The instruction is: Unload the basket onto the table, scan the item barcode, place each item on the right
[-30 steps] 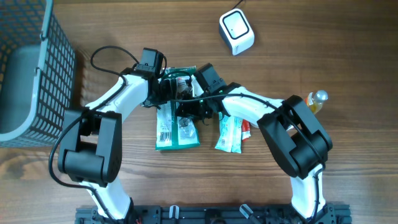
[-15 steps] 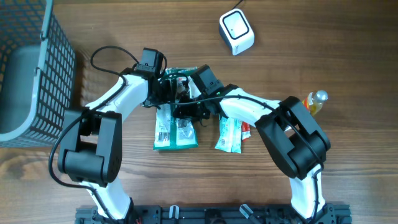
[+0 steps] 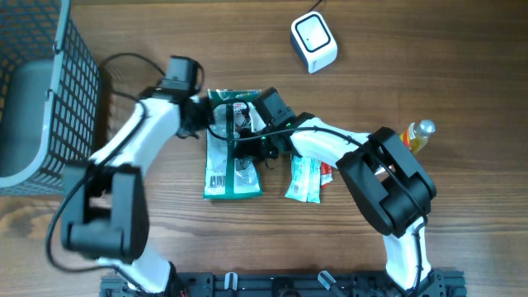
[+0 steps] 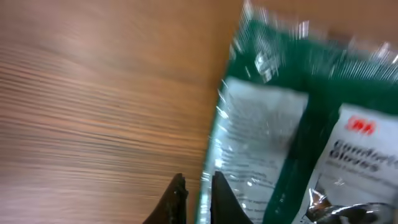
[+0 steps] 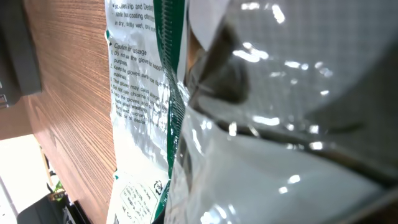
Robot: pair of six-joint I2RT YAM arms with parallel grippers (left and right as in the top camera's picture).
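Right gripper is clamped shut on the packet mid-desk; left gripper, closed and empty, sits at the packet's left edge.

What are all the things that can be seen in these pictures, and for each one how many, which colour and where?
glove package: one, green and white, table centre
small packet: one, white and green, right of the glove package
red item: one, only an edge showing, beside the small packet
barcode scanner: one, white, far side of the table
bottle: one, orange with a clear cap, right side, partly behind the right arm
wire basket: one, grey, left side
table: one, brown wood
left gripper: one, black, shut, at the package's left edge
right gripper: one, black, shut, over the package
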